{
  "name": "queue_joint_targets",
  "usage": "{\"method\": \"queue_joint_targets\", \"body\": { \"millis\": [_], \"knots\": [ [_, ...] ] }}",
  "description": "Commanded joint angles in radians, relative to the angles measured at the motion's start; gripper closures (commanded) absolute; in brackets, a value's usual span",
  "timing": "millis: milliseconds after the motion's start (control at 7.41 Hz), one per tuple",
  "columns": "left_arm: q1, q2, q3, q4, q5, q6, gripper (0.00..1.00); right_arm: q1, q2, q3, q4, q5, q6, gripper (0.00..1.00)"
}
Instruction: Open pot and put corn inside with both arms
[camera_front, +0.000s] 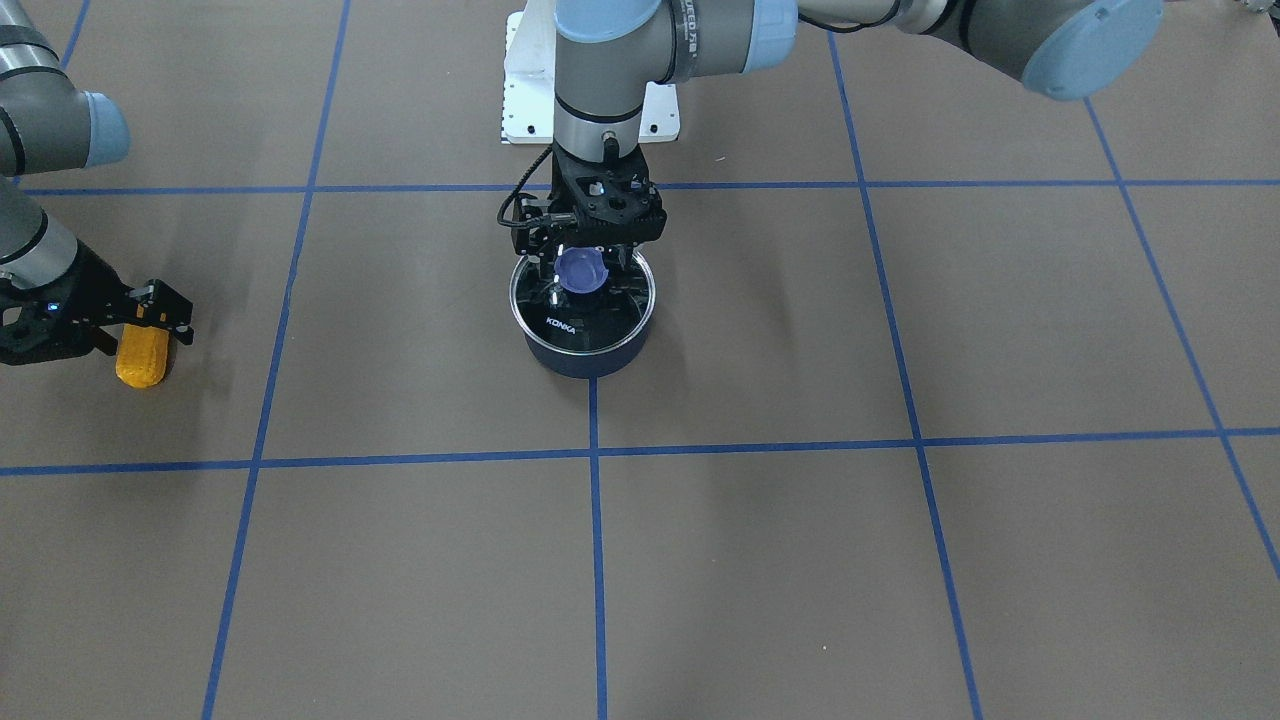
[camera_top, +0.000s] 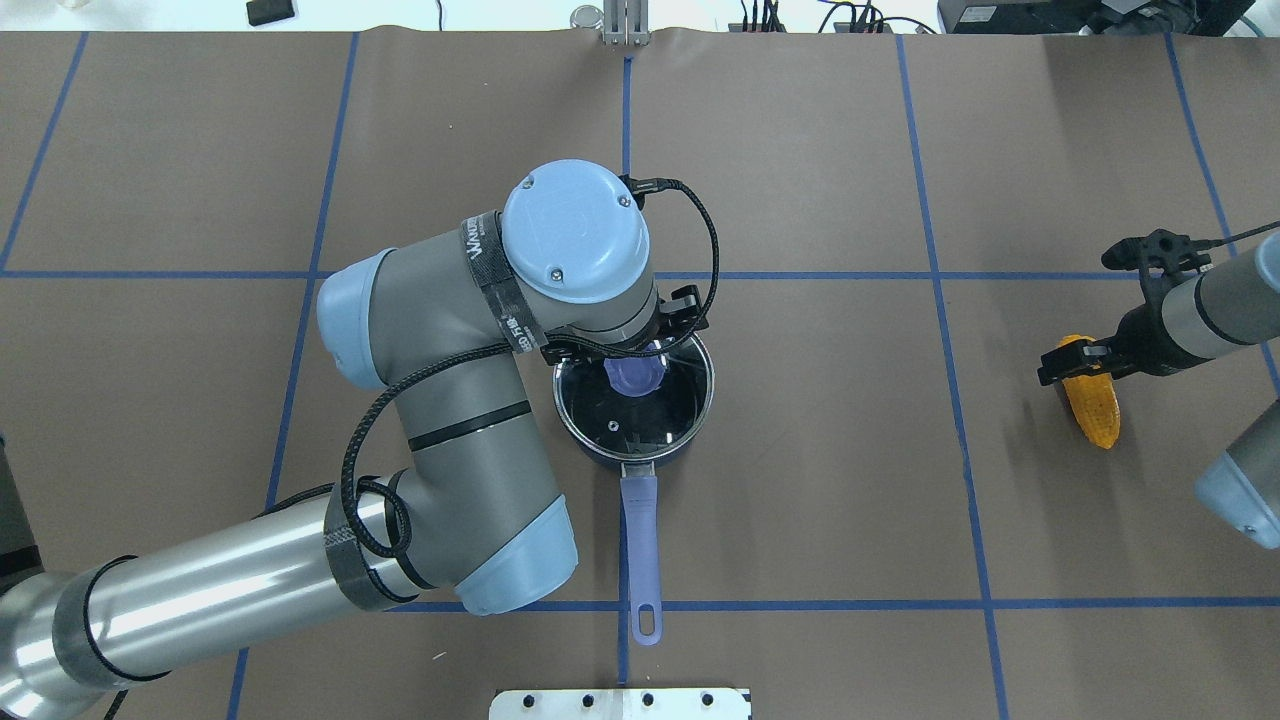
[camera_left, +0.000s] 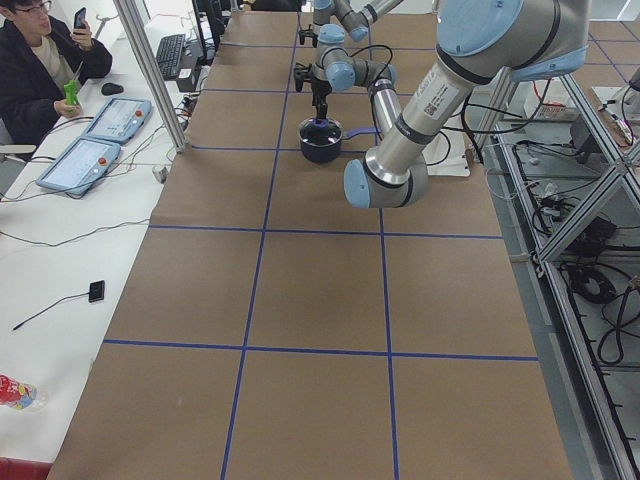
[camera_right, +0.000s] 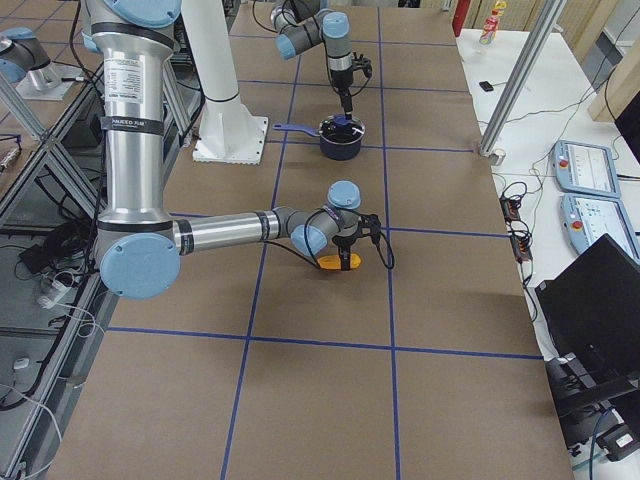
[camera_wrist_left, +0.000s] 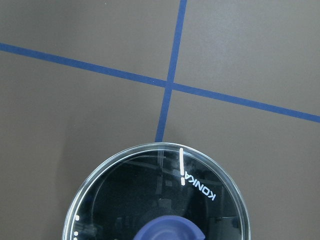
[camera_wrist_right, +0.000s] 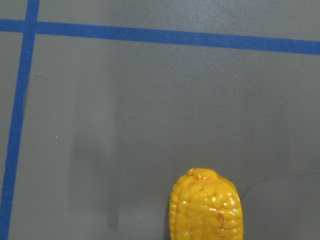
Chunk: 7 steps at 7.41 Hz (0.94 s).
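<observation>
At table centre the lid (camera_top: 665, 410) covers the pot (camera_top: 640, 520), left gripper (camera_front: 588, 262) over its knob (camera_top: 633, 375), while at overhead 3 o'clock the right gripper (camera_top: 1075, 360) straddles the corn (camera_top: 1095, 415) (both open, neither clamping), so nothing looks done yet.

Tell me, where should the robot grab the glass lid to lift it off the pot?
By the purple knob at its centre, coming straight down from above. The glass lid lies flat on the pot, and the knob is its only raised part.
</observation>
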Motion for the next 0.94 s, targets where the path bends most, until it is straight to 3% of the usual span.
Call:
{"method": "queue_joint_targets", "body": {
  "millis": [0,135,270,540,675,810],
  "knots": [
    [0.001,-0.001,0.027,-0.010,0.012,0.002,0.02,-0.004,0.005,0.000,0.001,-0.001,0.007,0.03],
    [0.001,-0.004,0.045,-0.031,0.015,0.002,0.02,-0.006,0.007,-0.003,0.000,-0.001,0.007,0.13],
    [0.001,-0.004,0.054,-0.042,0.019,0.002,0.02,-0.006,0.010,-0.005,0.000,-0.001,0.013,0.34],
    [0.001,-0.010,0.055,-0.042,0.019,0.000,0.02,-0.006,0.014,-0.006,0.001,0.000,0.049,0.87],
    [0.001,-0.010,0.055,-0.042,0.019,-0.001,0.02,-0.004,0.025,-0.006,0.001,0.000,0.056,1.00],
    [0.005,-0.010,0.061,-0.042,0.019,0.000,0.02,-0.004,0.025,-0.006,0.000,-0.001,0.060,1.00]
  ]
}}
